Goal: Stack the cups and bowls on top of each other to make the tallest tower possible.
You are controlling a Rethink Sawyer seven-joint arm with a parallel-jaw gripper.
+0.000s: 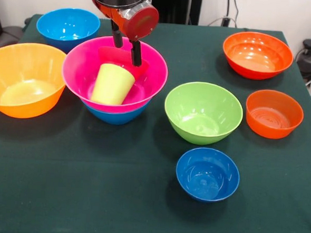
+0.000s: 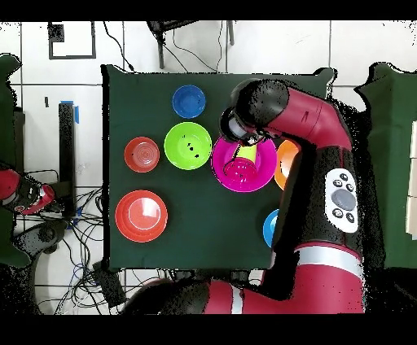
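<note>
My hand point(image 1: 126, 46) reaches into the pink bowl point(image 1: 152, 79), fingers clamped on the small crimson bowl point(image 1: 109, 56) beside the tilted lime cup point(image 1: 112, 84). Light, glossy plastic: I grip rims.

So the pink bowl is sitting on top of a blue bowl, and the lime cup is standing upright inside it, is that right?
Not quite. The pink bowl does sit on a blue bowl, but the lime cup inside it is not upright: it leans tilted against the bowl's inner wall, as the front view shows.
</note>
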